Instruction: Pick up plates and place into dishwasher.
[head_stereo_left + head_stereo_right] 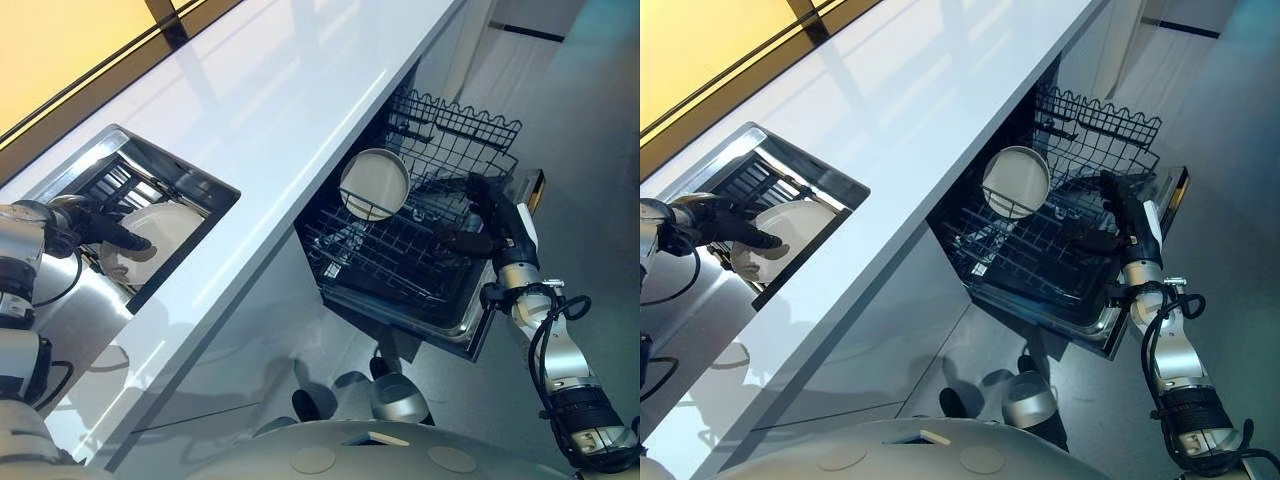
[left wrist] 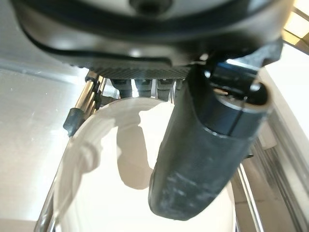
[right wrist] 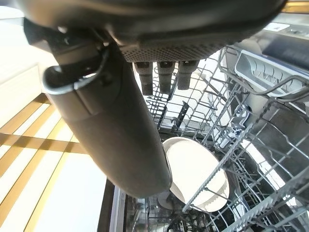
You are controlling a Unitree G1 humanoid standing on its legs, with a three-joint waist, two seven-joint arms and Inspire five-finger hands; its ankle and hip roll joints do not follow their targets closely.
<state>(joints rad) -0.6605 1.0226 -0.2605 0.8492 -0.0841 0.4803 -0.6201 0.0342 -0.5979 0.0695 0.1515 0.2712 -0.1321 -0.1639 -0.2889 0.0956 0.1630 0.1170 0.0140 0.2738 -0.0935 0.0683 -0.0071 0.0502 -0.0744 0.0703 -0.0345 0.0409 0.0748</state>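
A white plate (image 1: 165, 225) leans in the sink (image 1: 180, 165) at the left. My left hand (image 1: 95, 225) reaches into the sink at the plate's rim. Its thumb (image 2: 203, 145) lies straight over the plate's face (image 2: 111, 193) and throws a shadow on it, while its fingers run straight past the rim. A second white plate (image 1: 375, 183) stands upright in the pulled-out dishwasher rack (image 1: 400, 260). My right hand (image 1: 490, 215) hovers over the rack to the right of that plate (image 3: 193, 174), open and holding nothing.
The white countertop (image 1: 280, 120) runs between the sink and the dishwasher. A wire rack wall (image 1: 470, 125) rises behind the standing plate. A dark dish rack (image 1: 115, 180) sits at the back of the sink. Grey floor lies to the right of the dishwasher.
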